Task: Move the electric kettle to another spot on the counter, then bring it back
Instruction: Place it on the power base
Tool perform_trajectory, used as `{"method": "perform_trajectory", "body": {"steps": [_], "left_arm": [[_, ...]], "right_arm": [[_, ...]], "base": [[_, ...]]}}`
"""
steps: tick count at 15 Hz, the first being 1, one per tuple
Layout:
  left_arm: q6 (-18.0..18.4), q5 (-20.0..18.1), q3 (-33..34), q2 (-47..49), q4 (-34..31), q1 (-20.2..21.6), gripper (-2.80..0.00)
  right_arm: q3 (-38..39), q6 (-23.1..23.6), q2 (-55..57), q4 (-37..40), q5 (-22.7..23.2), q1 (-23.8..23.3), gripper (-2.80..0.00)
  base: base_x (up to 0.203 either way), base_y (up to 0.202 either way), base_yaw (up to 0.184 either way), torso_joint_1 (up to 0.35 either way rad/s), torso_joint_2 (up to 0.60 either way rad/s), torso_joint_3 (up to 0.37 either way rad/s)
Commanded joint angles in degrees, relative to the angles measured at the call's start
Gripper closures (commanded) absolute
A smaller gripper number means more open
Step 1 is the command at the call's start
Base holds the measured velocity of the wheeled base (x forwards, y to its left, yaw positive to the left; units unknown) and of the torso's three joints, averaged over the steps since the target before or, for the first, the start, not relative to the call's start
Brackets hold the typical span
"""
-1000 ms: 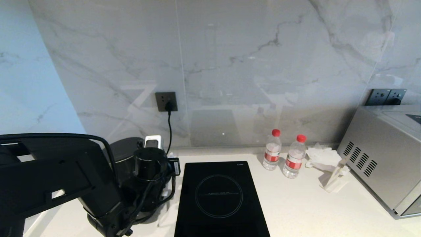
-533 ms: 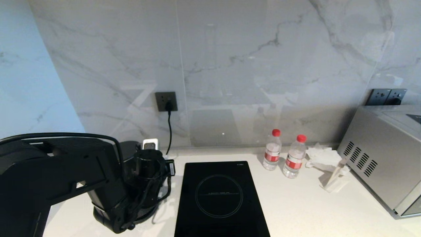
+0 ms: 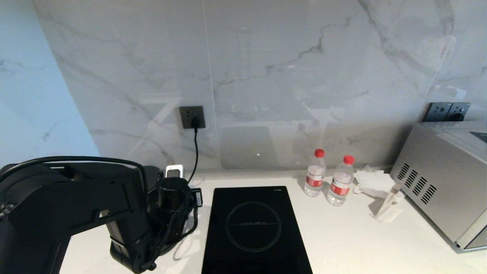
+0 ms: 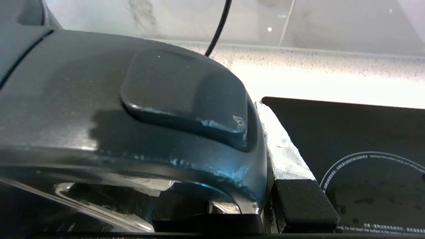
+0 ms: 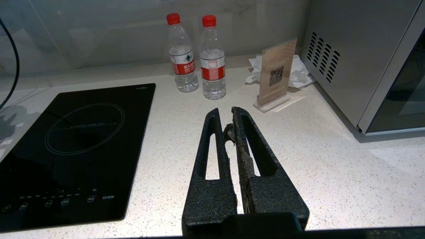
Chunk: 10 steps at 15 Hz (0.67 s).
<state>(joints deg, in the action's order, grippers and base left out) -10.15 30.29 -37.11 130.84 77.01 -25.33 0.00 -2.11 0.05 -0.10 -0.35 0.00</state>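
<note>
The electric kettle point(image 4: 109, 109) fills the left wrist view, its dark grey top and glossy loop handle right in front of the camera. My left gripper point(image 4: 212, 205) is shut on that handle, and one finger point(image 4: 300, 202) presses its side beside the hob. In the head view my left arm covers nearly all of the kettle point(image 3: 152, 173) at the counter's point(image 3: 342, 236) back left. My right gripper point(image 5: 225, 114) hangs shut and empty over bare counter point(image 5: 332, 172).
A black induction hob point(image 3: 251, 228) lies just right of the kettle. Two water bottles point(image 3: 315, 173), crumpled tissue point(image 3: 371, 179), a sign stand point(image 3: 388, 209) and a steel microwave point(image 3: 445, 179) fill the right. A cord drops from the wall socket point(image 3: 192, 117).
My left arm has moved down and now covers more of the kettle, which has come down with it. The grip on the handle is unchanged.
</note>
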Motion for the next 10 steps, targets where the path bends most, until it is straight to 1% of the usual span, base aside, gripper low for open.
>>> {"method": "perform_trajectory", "body": {"steps": [1, 4, 6, 7, 8, 10], "left_arm": [[0.0, 0.2, 1.0, 0.6, 1.1, 0.1, 0.00], [0.0, 0.2, 1.5, 0.2, 1.1, 0.5, 0.00], [0.8, 0.2, 1.8, 0.1, 1.2, 0.3, 0.00], [1.3, 0.1, 2.3, 0.4, 1.2, 0.0, -1.85], [1.5, 0.3, 2.2, 0.3, 1.4, -0.1, -2.80], [1.7, 0.3, 2.4, 0.3, 4.4, -0.2, -2.80]], "right_arm": [[0.0, 0.0, 0.0, 0.0, 0.0, 0.0, 0.00], [0.0, 0.0, 0.0, 0.0, 0.0, 0.0, 0.00], [0.0, 0.0, 0.0, 0.0, 0.0, 0.0, 0.00], [0.0, 0.0, 0.0, 0.0, 0.0, 0.0, 0.00], [0.0, 0.0, 0.0, 0.0, 0.0, 0.0, 0.00], [0.0, 0.0, 0.0, 0.0, 0.0, 0.0, 0.00]], "base": [[0.000, 0.000, 0.000, 0.000, 0.00, 0.000], [0.000, 0.000, 0.000, 0.000, 0.00, 0.000], [0.000, 0.000, 0.000, 0.000, 0.00, 0.000], [0.000, 0.000, 0.000, 0.000, 0.00, 0.000], [0.000, 0.000, 0.000, 0.000, 0.00, 0.000], [0.000, 0.000, 0.000, 0.000, 0.00, 0.000]]}}
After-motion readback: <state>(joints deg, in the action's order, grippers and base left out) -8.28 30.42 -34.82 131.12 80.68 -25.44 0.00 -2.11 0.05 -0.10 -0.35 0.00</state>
